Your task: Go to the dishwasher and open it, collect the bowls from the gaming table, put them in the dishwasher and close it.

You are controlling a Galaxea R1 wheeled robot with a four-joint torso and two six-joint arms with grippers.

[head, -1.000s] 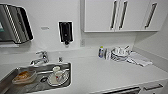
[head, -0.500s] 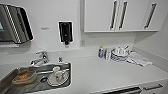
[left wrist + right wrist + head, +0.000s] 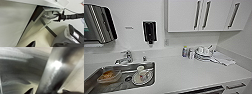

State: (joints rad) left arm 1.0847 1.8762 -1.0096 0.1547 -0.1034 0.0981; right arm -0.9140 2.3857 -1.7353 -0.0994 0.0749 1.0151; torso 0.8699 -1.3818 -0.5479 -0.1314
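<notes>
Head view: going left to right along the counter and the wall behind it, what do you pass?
Paper towel dispenser → sink with faucet → soap dispenser → small bottle → stacked dishes → cloth.

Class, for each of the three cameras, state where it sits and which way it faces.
Head view: high up, looking down on the sink and worktop.
Left wrist view: above, looking down at the dishwasher door, with the right claw reaching it.
Right wrist view: close against steel.
Shared: the wrist views both show the dishwasher's steel front.
</notes>
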